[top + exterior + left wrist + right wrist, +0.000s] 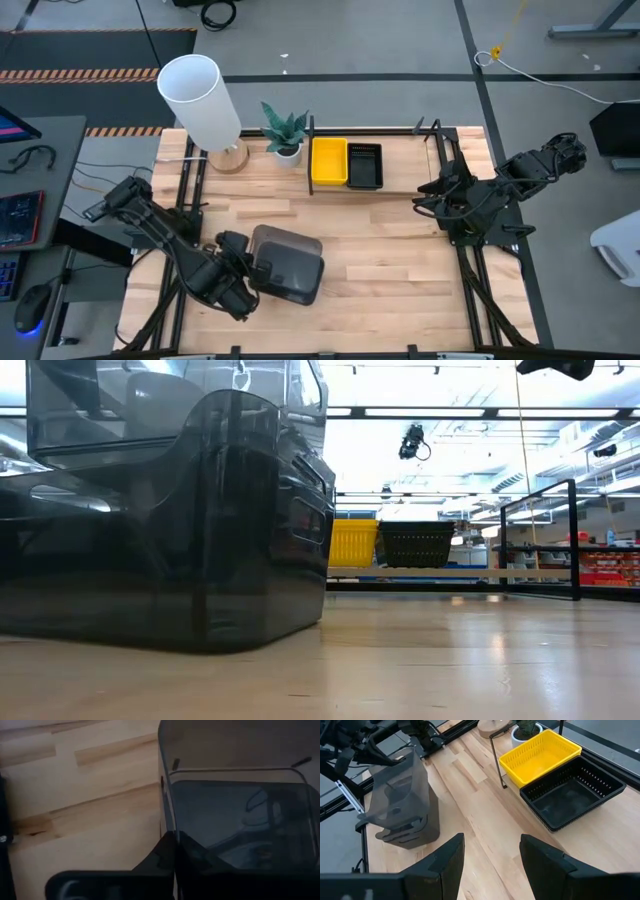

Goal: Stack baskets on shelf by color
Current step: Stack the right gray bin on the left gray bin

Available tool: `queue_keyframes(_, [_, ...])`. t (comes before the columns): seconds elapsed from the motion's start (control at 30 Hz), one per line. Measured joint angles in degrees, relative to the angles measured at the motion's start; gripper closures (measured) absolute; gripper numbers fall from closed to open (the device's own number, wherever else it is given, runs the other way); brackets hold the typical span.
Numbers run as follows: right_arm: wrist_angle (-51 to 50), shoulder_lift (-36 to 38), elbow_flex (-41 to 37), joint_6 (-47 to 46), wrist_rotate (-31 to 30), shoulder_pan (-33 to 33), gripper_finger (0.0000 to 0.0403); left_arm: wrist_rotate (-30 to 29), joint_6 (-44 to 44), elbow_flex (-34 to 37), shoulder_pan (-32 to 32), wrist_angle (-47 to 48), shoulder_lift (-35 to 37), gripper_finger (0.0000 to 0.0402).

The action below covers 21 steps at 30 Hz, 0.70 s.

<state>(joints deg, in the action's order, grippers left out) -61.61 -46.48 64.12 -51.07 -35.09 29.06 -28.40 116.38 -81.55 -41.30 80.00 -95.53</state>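
A stack of dark grey translucent baskets (pixel 290 265) stands on the tabletop near the left front. It fills the left of the low view (pixel 170 520). The top basket (pixel 397 785) is tipped up over the ones below (pixel 412 832). My left gripper (pixel 248 272) is shut on that top basket. A yellow basket (pixel 328 160) and a black perforated basket (pixel 364 166) sit side by side on the light-wood shelf (pixel 400 160) at the far edge. My right gripper (pixel 432 197) hovers open over the table's right part, its fingers (pixel 445 862) touching nothing. My left gripper (pixel 175 842) holds the top grey basket by its wall near the rim (pixel 172 822), the wall pinched with one finger inside and one outside. It comes from the table's left side. The basket is tilted, its lower part still on the grey baskets beneath.
A white lamp (pixel 205 100) and a small potted plant (pixel 285 133) stand at the far left, beside the shelf. Black frame bars (pixel 185 190) run along both table sides. Bare wood (pixel 390 260) lies between the grey stack and the shelf.
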Motion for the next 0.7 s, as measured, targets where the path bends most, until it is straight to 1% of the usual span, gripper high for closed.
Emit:
queue_keyframes(0.07, [0.1,0.0,0.0,0.0,0.0,0.0,0.0206,0.13,-0.06,-0.01,0.0,-0.13,-0.08,0.0385])
queue_keyframes(0.13, [0.1,0.0,0.0,0.0,0.0,0.0,0.0206,3.51,-0.04,-1.18,-0.07,-0.22,-0.38,0.0378])
queue_keyframes(0.2, [0.12,0.0,0.0,0.0,0.0,0.0,0.0206,4.15,-2.34,-2.8,-0.31,0.69,-1.46,0.0383])
queue_keyframes(0.3, [0.22,0.01,0.0,0.04,0.01,-0.24,0.0206,3.73,-6.13,-5.36,-0.54,2.53,-0.19,0.0396])
queue_keyframes(0.37, [0.25,0.02,0.0,0.07,0.0,-0.68,0.0206,3.43,-7.31,-5.24,-0.78,2.34,-0.63,0.0393])
queue_keyframes(0.43, [0.26,0.02,0.0,0.27,0.0,-1.11,0.0206,5.38,-8.71,-5.05,-0.26,0.99,-1.22,0.0388])
queue_keyframes(0.47, [0.32,0.02,0.0,0.4,0.05,-1.36,0.0206,5.39,-9.29,-5.27,-0.03,0.49,-1.18,0.0387])
queue_keyframes(0.57, [0.33,0.06,0.0,0.72,0.43,-1.82,0.0206,4.65,-8.94,-7.08,0.04,0.57,-1.06,0.0395])
queue_keyframes(0.7, [0.8,0.07,0.0,0.79,0.59,-2.2,0.0206,5.24,-8.77,-10.45,0.13,4.58,-1.0,0.0395])
